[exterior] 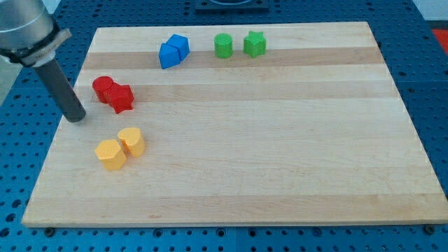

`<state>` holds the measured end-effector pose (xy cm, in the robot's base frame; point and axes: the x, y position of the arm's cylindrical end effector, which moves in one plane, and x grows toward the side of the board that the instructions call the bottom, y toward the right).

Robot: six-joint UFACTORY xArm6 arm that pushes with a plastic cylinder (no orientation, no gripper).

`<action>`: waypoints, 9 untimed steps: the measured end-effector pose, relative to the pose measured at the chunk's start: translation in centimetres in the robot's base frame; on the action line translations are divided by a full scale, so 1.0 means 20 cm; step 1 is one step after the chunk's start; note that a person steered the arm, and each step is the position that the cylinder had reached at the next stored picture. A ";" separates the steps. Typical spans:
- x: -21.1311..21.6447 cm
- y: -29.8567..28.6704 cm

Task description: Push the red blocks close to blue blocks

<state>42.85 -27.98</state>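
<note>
Two red blocks touch at the view's left: a red cylinder and a red star-shaped block. Two blue blocks touch near the view's top: one on the left and one on the right, their shapes hard to tell. My tip rests on the board to the left of and a little below the red blocks, a short gap away from them. The blue blocks lie up and to the right of the red ones.
A green cylinder and a green star-shaped block sit near the view's top, right of the blue blocks. Two yellow blocks touch below the red ones. The wooden board lies on a blue perforated table.
</note>
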 end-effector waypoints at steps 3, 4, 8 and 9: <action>-0.24 0.02; -0.24 0.02; -0.29 0.39; -0.21 0.32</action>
<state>38.56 -21.62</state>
